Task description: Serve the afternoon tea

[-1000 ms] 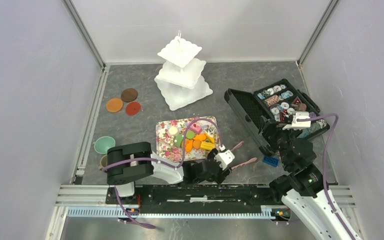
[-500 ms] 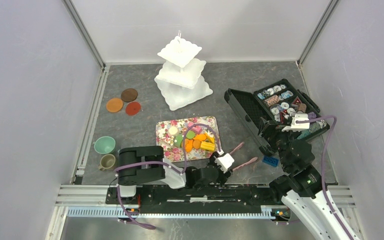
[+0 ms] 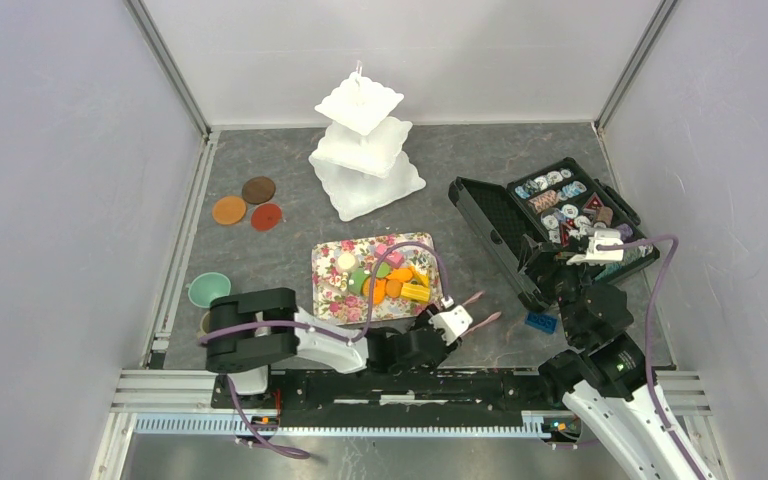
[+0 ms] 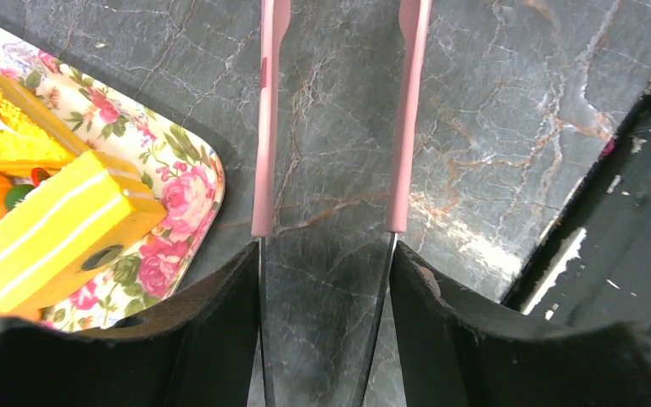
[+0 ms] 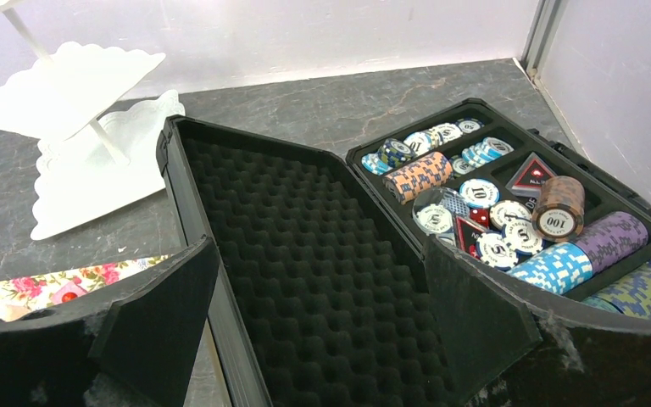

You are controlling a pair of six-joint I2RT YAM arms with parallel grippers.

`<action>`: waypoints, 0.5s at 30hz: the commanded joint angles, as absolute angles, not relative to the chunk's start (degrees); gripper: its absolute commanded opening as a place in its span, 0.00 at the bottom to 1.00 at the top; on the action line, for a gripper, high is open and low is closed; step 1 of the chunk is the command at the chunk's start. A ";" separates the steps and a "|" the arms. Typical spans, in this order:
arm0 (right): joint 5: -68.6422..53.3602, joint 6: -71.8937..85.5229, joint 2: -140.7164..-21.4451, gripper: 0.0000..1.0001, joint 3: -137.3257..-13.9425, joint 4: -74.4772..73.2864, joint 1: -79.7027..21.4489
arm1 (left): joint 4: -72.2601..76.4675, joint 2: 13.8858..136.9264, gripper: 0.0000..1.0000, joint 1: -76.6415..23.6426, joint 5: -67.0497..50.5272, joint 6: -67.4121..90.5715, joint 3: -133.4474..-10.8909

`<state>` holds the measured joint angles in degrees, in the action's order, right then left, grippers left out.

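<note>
My left gripper (image 3: 450, 325) sits low at the near edge, right of the floral tray (image 3: 335, 280), shut on pink-tipped metal tongs (image 4: 264, 127). The tongs' two arms lie against the inner faces of its fingers, with only bare table between them. Toy cakes (image 3: 390, 280) in orange, green, pink and yellow lie on the tray; a yellow layered cake (image 4: 59, 225) is nearest the tongs. A teal cup (image 3: 207, 289) stands at the left, with a tan cup (image 3: 205, 320) partly hidden behind my left arm. Three saucers (image 3: 229, 210) lie farther back. My right gripper (image 5: 318, 254) hangs open over the case's foam lid.
A white three-tier stand (image 3: 365, 150) rises at the back centre. An open black case (image 3: 560, 215) full of patterned discs occupies the right side. A small blue brick (image 3: 540, 322) lies in front of it. Walls close in on three sides.
The tongs' two pink arms have come closer together as my left gripper narrowed. My left arm shifted a little along the near edge. The right arm barely moved.
</note>
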<state>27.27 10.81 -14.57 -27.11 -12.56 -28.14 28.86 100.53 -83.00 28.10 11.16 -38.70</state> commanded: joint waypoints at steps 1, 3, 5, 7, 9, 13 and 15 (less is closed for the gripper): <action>29.07 10.37 -13.87 0.98 -27.97 -11.89 -28.45 | 3.73 93.52 0.61 -83.25 25.90 16.94 -47.05; 29.26 10.33 -13.51 0.98 -27.74 -11.65 -28.41 | -4.90 91.23 0.60 -83.15 24.82 18.48 -50.62; 29.19 10.22 -13.38 0.98 -27.39 -11.15 -28.44 | -10.59 89.95 0.60 -83.04 23.81 19.26 -53.20; 29.27 10.27 -13.54 0.98 -26.91 -10.45 -28.41 | -12.80 89.10 0.60 -83.04 23.42 19.55 -54.24; 29.15 10.19 -14.00 0.98 -26.50 -9.82 -28.47 | -11.71 88.08 0.59 -82.85 22.25 19.25 -53.88; 28.52 10.28 -15.46 0.98 -27.47 -10.37 -28.45 | -18.20 89.10 0.59 -80.43 16.62 20.84 -60.36; 28.54 10.34 -15.57 0.98 -28.07 -10.79 -28.39 | -24.33 89.54 0.59 -79.37 14.34 21.82 -64.90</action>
